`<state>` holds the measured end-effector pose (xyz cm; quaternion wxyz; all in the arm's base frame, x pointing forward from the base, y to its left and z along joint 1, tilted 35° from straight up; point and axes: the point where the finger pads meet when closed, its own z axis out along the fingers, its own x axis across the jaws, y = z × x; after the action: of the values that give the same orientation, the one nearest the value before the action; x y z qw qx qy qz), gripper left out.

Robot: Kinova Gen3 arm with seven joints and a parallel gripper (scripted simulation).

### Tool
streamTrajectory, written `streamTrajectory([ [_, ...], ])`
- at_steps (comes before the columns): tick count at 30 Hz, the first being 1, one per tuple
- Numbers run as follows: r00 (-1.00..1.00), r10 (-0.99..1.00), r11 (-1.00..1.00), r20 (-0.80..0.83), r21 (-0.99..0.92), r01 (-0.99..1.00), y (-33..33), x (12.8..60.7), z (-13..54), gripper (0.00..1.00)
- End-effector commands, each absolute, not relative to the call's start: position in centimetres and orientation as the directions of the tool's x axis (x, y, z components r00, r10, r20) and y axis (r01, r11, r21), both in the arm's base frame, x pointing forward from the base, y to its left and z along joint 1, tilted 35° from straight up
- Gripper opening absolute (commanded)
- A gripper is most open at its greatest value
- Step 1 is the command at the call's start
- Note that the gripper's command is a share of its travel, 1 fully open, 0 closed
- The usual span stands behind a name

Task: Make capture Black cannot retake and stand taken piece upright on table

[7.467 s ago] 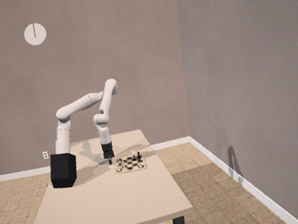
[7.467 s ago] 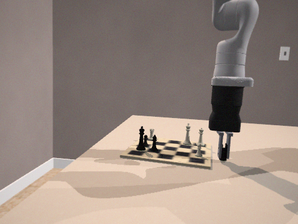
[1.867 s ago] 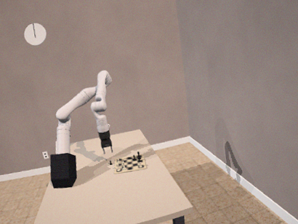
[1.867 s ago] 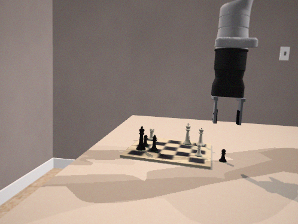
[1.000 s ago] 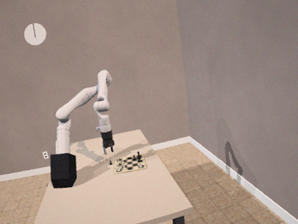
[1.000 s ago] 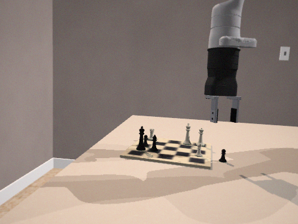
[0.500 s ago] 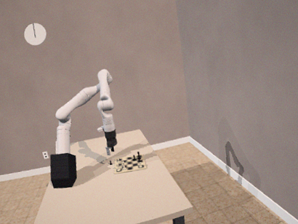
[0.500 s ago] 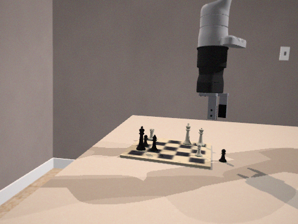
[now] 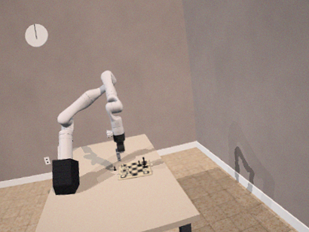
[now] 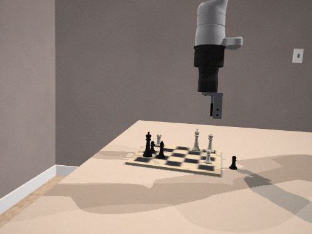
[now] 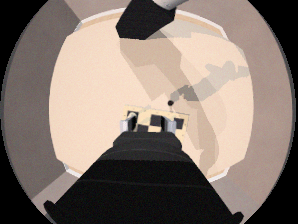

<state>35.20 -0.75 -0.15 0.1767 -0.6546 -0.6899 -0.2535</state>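
Note:
A small chessboard (image 10: pixel 176 159) lies on the table; it also shows in the top view (image 9: pixel 135 169) and, small, in the wrist view (image 11: pixel 154 121). Black pieces (image 10: pixel 153 147) stand at its left end, with a white rook (image 10: pixel 158 139) behind them. A white king (image 10: pixel 196 141), a white queen (image 10: pixel 210 143) and a white pawn (image 10: pixel 208 156) stand at its right end. A black pawn (image 10: pixel 233 162) stands upright on the table just off the board's right edge. My gripper (image 10: pixel 216 110) is open and empty, hanging high above the board's right end, seen edge-on.
The arm's black base box (image 9: pixel 65 176) stands on the table's left side. The table's right edge runs close beside the board in the top view.

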Motion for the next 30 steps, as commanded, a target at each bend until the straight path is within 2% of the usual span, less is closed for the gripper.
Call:
streamTrajectory([
  [1, -0.123, 0.815, 0.045, 0.567, 0.149, 0.988, -1.5, 35.6, -0.2, 1.0],
  [8, -0.376, 0.78, 0.255, 0.501, 0.294, 0.921, -3.3, 37.1, -0.6, 1.0],
  [15, -0.547, 0.72, 0.402, 0.427, 0.386, 0.831, -4.7, 38.4, -0.8, 1.0],
  [30, -0.673, 0.651, 0.513, 0.351, 0.449, 0.731, -5.9, 39.5, -0.9, 1.0],
])
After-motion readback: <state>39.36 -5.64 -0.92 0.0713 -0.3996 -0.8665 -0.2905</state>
